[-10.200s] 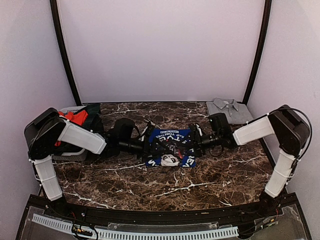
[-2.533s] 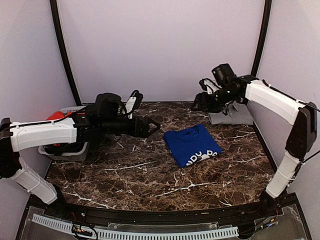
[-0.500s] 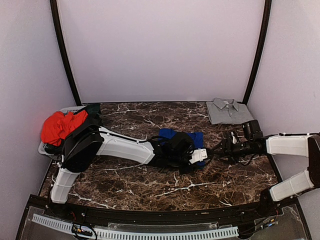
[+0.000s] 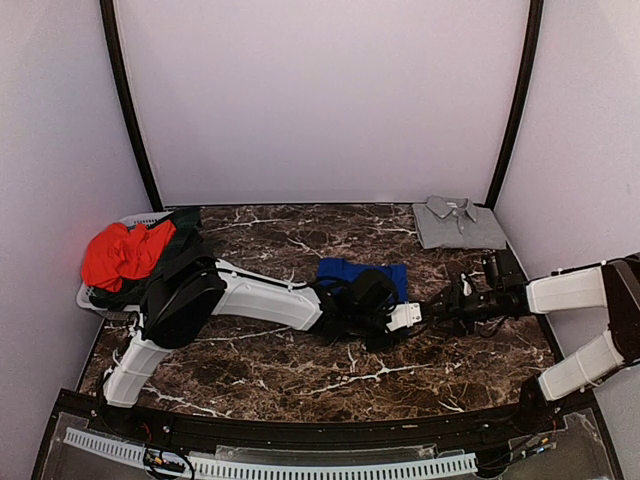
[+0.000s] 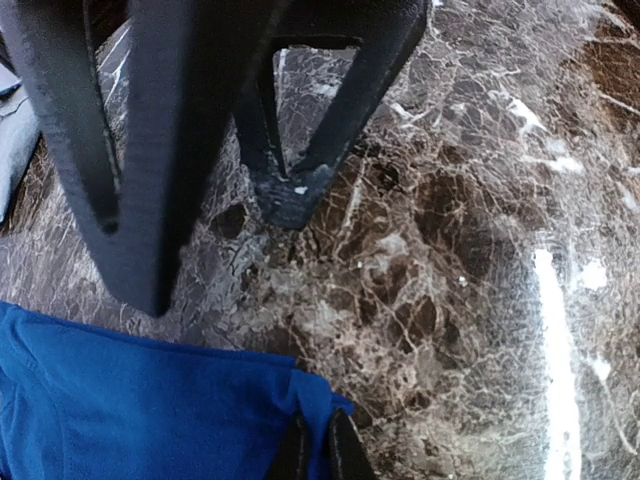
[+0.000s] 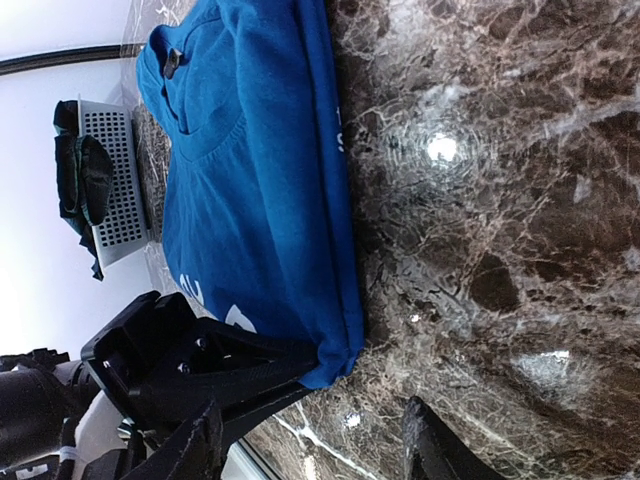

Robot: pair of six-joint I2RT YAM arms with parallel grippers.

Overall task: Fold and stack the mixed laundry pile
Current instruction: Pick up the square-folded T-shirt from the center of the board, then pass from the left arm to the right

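Stretching across the dark marble worktop (image 4: 300,360), the left arm (image 4: 260,298) is reaching from its base at the near left to the middle of the surface, while the right arm (image 4: 565,290) is lying low along the right side and pointing inward to meet it. At the far left edge a small grey basket (image 4: 140,217) is holding the unsorted part of the laundry — a red-orange garment (image 4: 120,252) is bulging over its top, and dark cloth (image 4: 185,225) is draping over its back corner. The royal-blue T-shirt (image 4: 350,270) is lying folded flat on the worktop near the centre, well apart from the basket, and in the overhead view the left arm's black wrist is covering its near portion. Seen from the right wrist, the shirt's collar is showing at one end and a strip of white print (image 6: 237,318) is peeking out along the folded edge. The grey shirt (image 4: 458,225) is sitting folded, collar uppermost, in the far right corner of the worktop, apart from the blue one. The left claw (image 5: 320,455) is pressed together on the near right corner of the T-shirt, pinching the blue cloth between its fingertips right down at the marble. The right claw (image 6: 312,445) is hovering just beside that same corner with its fingers spread apart — it is gripping nothing, and its tips are not touching the cloth.
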